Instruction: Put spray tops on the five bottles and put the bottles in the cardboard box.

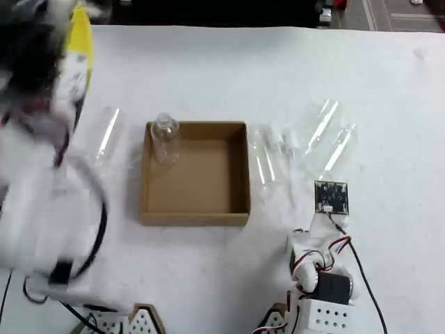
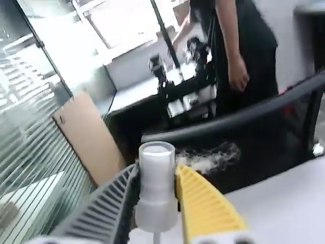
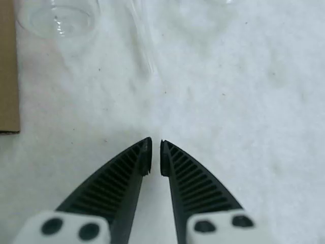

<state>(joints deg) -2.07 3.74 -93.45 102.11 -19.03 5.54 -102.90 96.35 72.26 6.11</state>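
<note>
Tabletop [image 1: 389,83]: box [image 1: 195,217] centre, one bottle [image 1: 165,139] upright in its far left corner, more bottles [image 1: 334,142] lying either side. Left gripper [image 2: 156,175] raised, jaws clamped on a spray top [image 2: 156,157]; right gripper [image 3: 155,155] low, jaws nearly together, empty. Risk: unheld bottle tips when the top is pressed on.
</note>
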